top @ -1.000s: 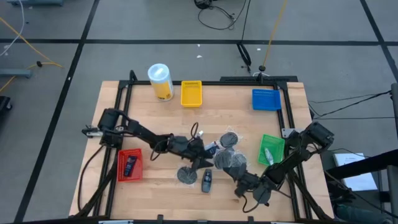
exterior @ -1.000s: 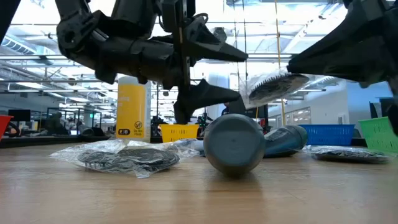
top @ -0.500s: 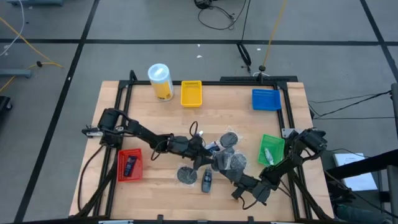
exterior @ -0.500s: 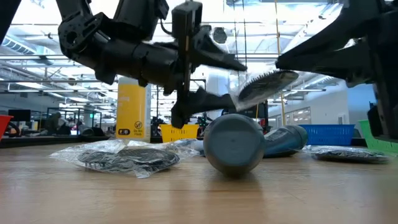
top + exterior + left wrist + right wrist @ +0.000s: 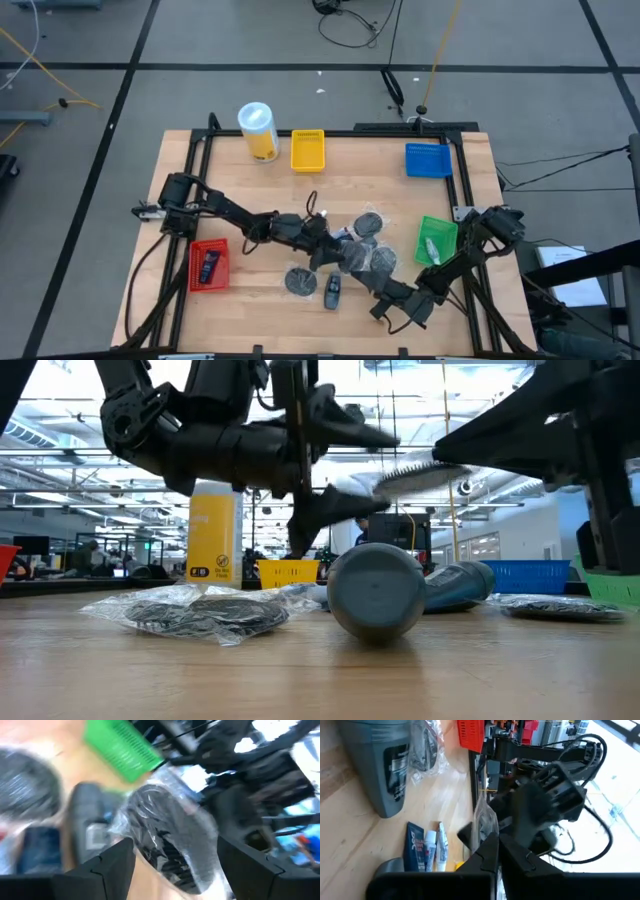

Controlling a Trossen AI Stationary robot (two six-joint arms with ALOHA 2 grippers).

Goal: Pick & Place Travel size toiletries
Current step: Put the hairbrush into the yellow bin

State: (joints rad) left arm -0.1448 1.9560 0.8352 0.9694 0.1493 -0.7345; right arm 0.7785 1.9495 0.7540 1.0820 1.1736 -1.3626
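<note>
Fingers of right end effector (image 5: 496,851) pinch wrapped disc (image 5: 425,473).

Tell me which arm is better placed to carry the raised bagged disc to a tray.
Probably right: the right gripper holds the bagged disc off the table, with the green tray beside that arm. The left gripper is open.

Four small trays are counted on the table: one red (image 5: 208,266), one yellow (image 5: 308,150), one blue (image 5: 428,160), one green (image 5: 436,241). One yellow canister (image 5: 258,131) is seen. About four bagged dark discs (image 5: 299,282) can be made out, plus two grey bottles (image 5: 333,291). Two arms are in view.
</note>
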